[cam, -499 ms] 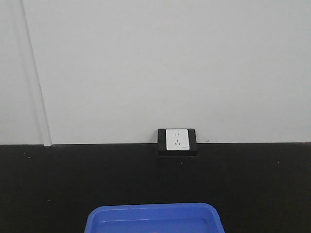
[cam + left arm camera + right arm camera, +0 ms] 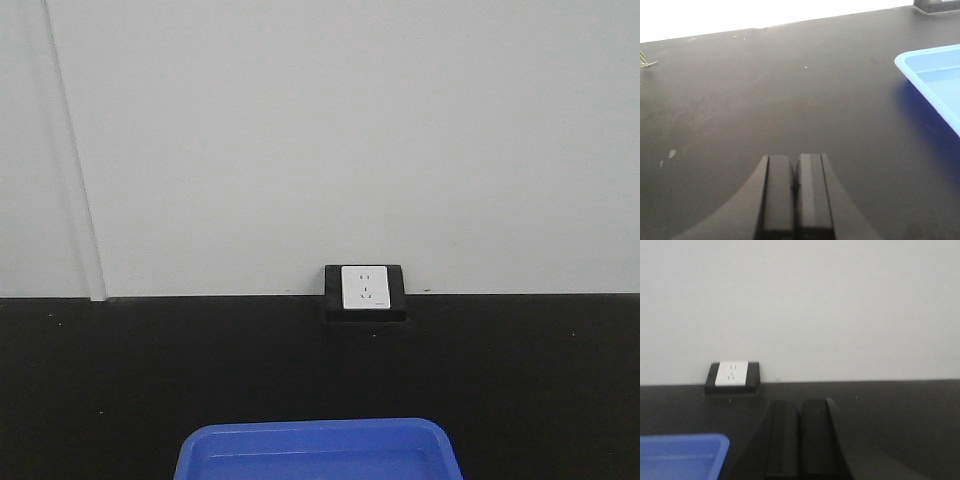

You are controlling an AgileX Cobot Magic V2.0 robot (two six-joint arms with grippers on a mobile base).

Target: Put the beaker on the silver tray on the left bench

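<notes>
Jaws together, the left gripper [image 2: 795,182] hung over the black bench [image 2: 765,90], the right gripper [image 2: 799,437] facing the socket [image 2: 733,374] at its back edge

We see a matte black worktop [image 2: 120,380] speckled with a few pale flecks, under a plain pale grey wall [image 2: 350,130]. The tray [image 2: 315,440] is bright blue. The socket [image 2: 365,287] is white in a black frame. The left gripper [image 2: 795,172] and the right gripper [image 2: 800,407] are both black, unpatterned. One thin strand [image 2: 647,62] shows green.

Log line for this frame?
left gripper shut | right gripper shut | blue plastic tray on matte black bench | beaker, silver tray unseen
</notes>
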